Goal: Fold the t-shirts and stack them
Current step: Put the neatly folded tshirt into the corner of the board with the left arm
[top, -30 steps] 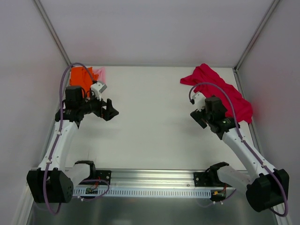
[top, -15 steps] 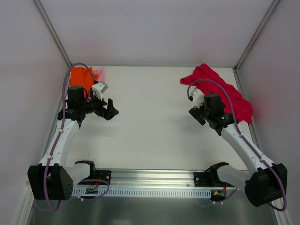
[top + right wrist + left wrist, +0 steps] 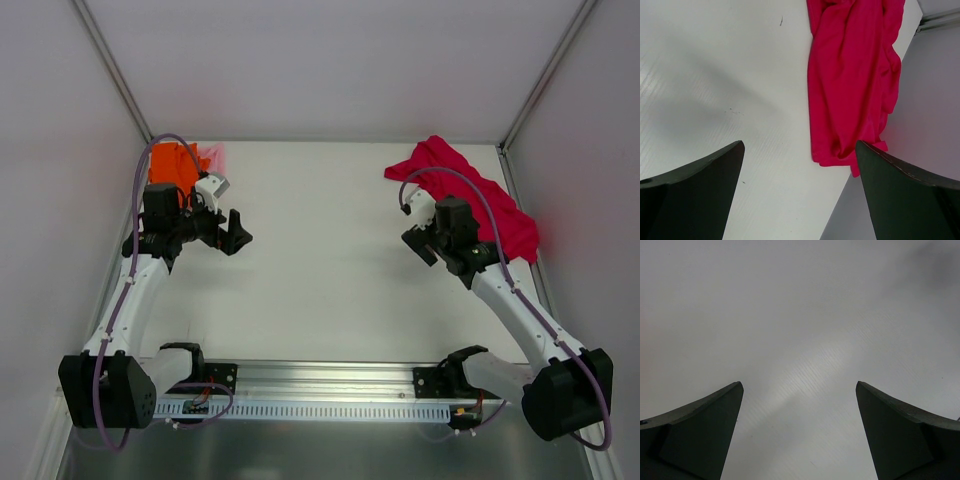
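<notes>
Crumpled magenta fabric t-shirt (image 3: 470, 195) lies unfolded far right, orange folded shirt (image 3: 172, 165) over pink one far left; left gripper (image 3: 236, 232) and right gripper (image 3: 418, 243) both spread wide, empty.

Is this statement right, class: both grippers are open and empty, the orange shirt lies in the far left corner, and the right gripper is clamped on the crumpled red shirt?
Not quite. The right gripper is open and holds nothing; the right wrist view shows the red shirt lying on the table ahead of its fingers, untouched. The rest stands: the left gripper is open and empty, and the orange shirt lies far left.
</notes>
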`<act>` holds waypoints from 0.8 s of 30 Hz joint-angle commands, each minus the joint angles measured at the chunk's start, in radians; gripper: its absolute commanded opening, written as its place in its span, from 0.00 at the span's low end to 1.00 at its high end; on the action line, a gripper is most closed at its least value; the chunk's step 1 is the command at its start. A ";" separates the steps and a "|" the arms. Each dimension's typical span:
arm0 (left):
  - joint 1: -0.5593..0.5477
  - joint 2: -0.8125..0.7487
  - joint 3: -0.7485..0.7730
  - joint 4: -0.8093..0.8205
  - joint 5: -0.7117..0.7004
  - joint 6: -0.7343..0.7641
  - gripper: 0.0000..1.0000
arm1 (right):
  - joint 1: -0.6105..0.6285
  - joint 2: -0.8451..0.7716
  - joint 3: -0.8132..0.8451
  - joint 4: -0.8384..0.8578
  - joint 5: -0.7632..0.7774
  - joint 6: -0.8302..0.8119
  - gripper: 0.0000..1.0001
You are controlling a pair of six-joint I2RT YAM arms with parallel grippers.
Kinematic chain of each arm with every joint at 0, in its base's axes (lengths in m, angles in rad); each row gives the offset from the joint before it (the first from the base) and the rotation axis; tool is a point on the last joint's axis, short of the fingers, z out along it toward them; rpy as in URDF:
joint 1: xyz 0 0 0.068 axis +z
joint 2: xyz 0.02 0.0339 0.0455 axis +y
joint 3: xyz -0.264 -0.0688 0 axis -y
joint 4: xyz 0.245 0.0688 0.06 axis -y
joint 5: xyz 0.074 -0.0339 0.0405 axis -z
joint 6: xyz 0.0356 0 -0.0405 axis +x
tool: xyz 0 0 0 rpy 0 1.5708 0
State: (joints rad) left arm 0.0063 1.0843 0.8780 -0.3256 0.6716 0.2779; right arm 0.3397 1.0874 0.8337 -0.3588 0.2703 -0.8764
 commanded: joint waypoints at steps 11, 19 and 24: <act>-0.002 -0.004 -0.017 0.056 -0.035 0.010 0.99 | -0.007 -0.017 -0.007 0.081 -0.017 0.025 1.00; -0.002 0.028 -0.019 0.069 -0.040 0.010 0.99 | -0.008 -0.003 -0.035 0.119 -0.009 0.001 1.00; -0.002 0.034 -0.014 0.069 -0.040 0.009 0.99 | -0.011 0.014 -0.034 0.138 -0.013 -0.009 1.00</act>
State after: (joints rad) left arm 0.0063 1.1118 0.8646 -0.2966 0.6243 0.2775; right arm 0.3370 1.0924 0.7998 -0.2764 0.2611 -0.8764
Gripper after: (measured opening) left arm 0.987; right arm 0.996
